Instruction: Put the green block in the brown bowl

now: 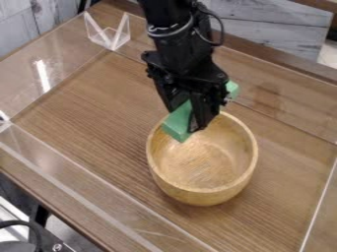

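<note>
Camera view: the black gripper [180, 108] pinches the green block [178, 125] over the far-left rim of the light wooden bowl [203, 161], whose hollow opens just below the fingertips, so centring the block before a low, gentle release seems best.

Green block [178, 125] in the black tool [180, 101], above the bowl [202, 159].
</note>
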You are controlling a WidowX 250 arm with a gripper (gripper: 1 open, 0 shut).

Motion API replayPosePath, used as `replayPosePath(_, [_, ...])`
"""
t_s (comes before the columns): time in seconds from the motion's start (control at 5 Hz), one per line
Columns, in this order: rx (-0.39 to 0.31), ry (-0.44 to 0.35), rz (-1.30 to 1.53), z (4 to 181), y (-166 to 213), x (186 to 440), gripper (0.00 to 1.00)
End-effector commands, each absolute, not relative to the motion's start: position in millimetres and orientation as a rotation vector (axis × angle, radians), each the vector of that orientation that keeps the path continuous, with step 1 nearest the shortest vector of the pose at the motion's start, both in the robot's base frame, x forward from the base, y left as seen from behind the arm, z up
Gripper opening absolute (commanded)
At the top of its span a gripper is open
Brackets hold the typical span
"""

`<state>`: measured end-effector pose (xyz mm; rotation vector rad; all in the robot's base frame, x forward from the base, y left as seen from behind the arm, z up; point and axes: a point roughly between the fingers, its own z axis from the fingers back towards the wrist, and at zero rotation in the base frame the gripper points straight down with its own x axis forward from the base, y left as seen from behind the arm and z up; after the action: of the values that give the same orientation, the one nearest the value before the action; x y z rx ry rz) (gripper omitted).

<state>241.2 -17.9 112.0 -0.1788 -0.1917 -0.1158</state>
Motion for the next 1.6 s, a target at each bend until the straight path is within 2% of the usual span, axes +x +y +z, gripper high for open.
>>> replayPosePath(0.0, [-0.174,-0.270,-0.126,127.7,-14,257,0.00])
replayPosePath(1.4, [-0.183,-0.334,-0.146,122.6,8,277,0.00])
